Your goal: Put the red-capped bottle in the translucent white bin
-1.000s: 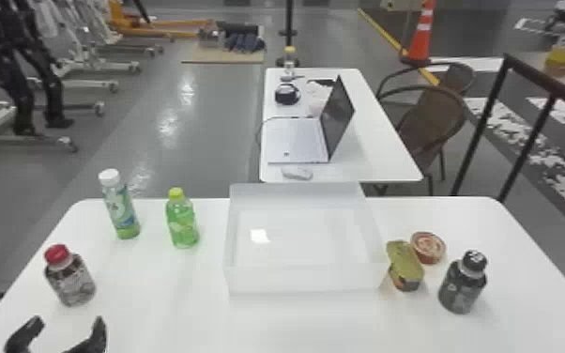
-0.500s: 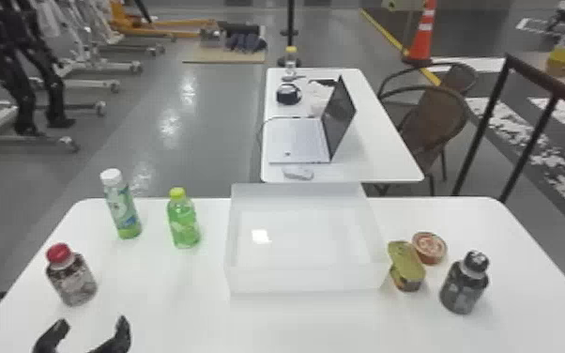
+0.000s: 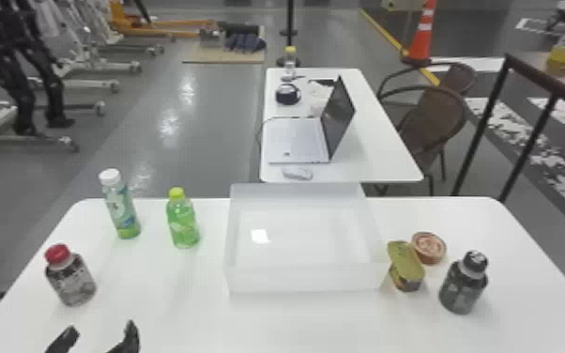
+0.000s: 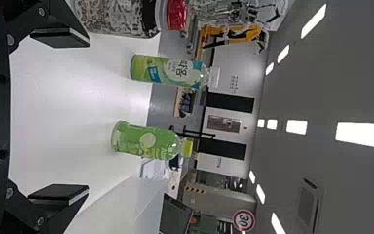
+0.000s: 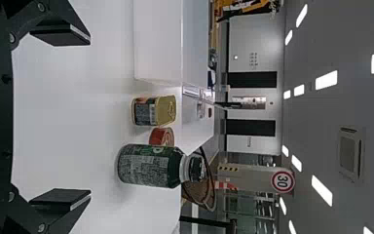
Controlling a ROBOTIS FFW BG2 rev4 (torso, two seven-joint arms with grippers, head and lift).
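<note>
Left gripper: black and two-fingered, [image 3: 101,331] it has shifted to the robot's right along the near edge since the earlier head view frames; the bottles, tins and bin sit where they sat.
Its fingers: spread wide apart, with only air between them in the left wrist view.
Red-capped bottle: short and clear-walled with a dark patterned label [image 3: 71,279], upright at the left of the white table [image 3: 178,314], outside the bin and well apart from it, just beyond the left gripper and a little to its left.
Translucent white bin: rectangular, open-topped plastic [image 3: 305,280], in the middle of the table, towards the far edge.
Between bottle and bin: a green plastic bottle with a yellow-green cap [image 3: 183,226] and, farther left, a tall white-capped bottle with a green-and-blue label [image 3: 123,209], both upright.
Right of the bin: a gold-lidded rectangular tin [image 3: 407,267], a round reddish tin [image 3: 429,248] and a dark black-capped bottle [image 3: 463,286].
Right gripper: black, fingers wide apart [image 5: 90,118].
</note>
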